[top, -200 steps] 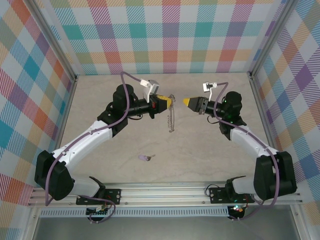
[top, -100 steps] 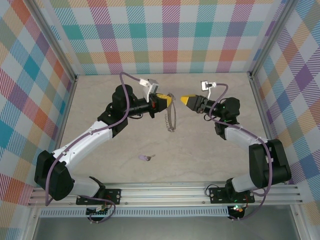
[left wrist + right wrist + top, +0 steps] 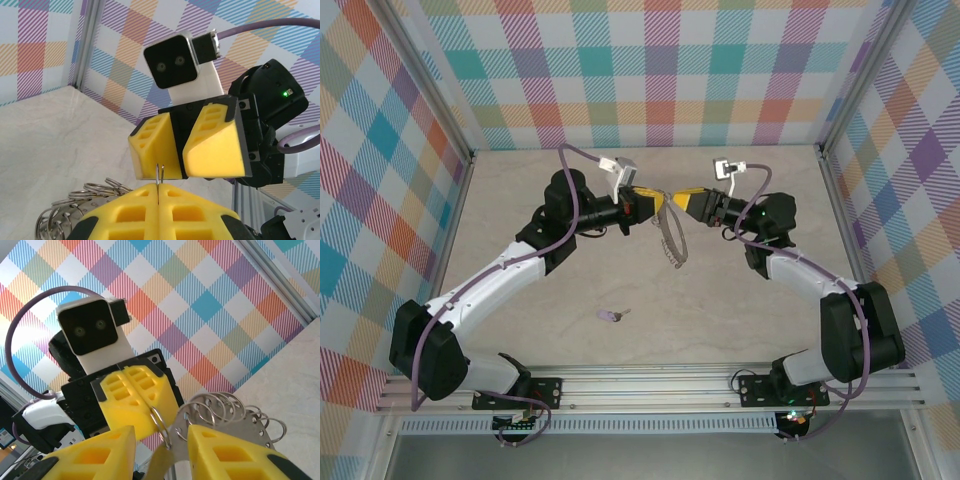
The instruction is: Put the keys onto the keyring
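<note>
Key (image 3: 611,316) flat on table (image 3: 520,190), well apart from keyring (image 3: 668,240), toward arm bases. Left gripper (image 3: 658,203) clamped tight on keyring's top edge, hoop dangling below. Right gripper (image 3: 675,198) just right of keyring's top, jaws narrowly parted astride its fringe.

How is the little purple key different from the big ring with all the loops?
The key is tiny; the ring is much bigger. The key has a purple head; the ring is grey with silvery loops all around. The key lies alone on the table; the ring hangs in the air, pinched by the left gripper. They are not joined yet.
</note>
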Available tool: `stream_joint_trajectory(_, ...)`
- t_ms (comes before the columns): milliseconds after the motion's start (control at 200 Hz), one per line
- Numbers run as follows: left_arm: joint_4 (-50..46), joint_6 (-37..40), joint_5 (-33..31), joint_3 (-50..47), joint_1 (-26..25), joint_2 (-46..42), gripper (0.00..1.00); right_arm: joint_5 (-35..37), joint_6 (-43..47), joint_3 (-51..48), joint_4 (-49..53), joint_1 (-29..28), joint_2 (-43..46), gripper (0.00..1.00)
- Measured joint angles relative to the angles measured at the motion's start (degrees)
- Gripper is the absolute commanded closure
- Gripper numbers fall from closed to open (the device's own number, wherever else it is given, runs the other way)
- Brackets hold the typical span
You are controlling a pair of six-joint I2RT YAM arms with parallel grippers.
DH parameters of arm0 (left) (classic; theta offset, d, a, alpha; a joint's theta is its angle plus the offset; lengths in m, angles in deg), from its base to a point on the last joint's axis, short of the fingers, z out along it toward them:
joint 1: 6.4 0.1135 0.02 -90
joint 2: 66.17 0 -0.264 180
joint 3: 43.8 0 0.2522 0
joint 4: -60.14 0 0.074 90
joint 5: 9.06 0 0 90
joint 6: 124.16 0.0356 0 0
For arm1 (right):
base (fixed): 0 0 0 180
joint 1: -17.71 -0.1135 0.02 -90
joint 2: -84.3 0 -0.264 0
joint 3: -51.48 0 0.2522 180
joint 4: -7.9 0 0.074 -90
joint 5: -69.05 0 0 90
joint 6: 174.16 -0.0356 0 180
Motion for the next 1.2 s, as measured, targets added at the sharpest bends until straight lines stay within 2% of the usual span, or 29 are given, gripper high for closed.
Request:
stream_joint_trajectory(330,0.0,-0.3,0.2,0.0,0.0,0.2,1.0,0.0,0.0,0.9,0.2,-1.3,-0.7,0.68)
stream_joint_trajectory(515,0.0,-0.7,0.2,0.0,0.0,0.2,1.0,0.0,0.2,0.9,0.4,-1.5,-1.2,0.74)
stream_joint_trajectory(730,0.0,-0.7,0.2,0.0,0.0,0.2,1.0,0.0,0.2,0.9,0.4,-1.5,-1.2,0.75)
stream_joint_trajectory(940,0.0,-0.7,0.2,0.0,0.0,0.2,1.0,0.0,0.2,0.8,0.4,-1.6,-1.2,0.8)
stream_joint_trajectory(1200,0.2,-0.9,0.2,0.0,0.0,0.2,1.0,0.0,0.2,0.8,0.4,-2.0,-1.2,0.78)
